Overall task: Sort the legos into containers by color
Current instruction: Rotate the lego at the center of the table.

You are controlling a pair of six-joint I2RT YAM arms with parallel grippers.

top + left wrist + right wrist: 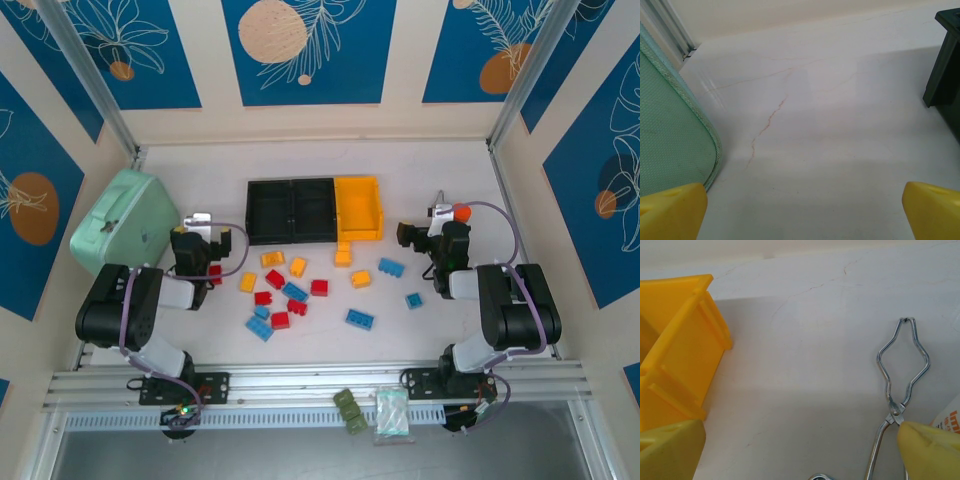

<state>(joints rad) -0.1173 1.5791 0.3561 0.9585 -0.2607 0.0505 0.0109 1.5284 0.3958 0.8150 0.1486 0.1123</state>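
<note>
The yellow bin point(680, 340) is seen at the left, standing on the white bench point(805, 370). One corner and two ribbed outer walls are shown, with part of the open inside at the far left edge. Thin hairline marks are traced across the bench toward the top. At the right a bent metal wire tool point(896, 412) is laid flat on the bench, its looped end pointed away and its riveted joint just beside the finger in the lower right corner. The right gripper point(800, 455) is spread wide, its yellow fingers point(670, 450) seen in the two lower corners with the wire tool's handles between them. A white item with orange print point(951, 419) is cut off by the right edge.
</note>
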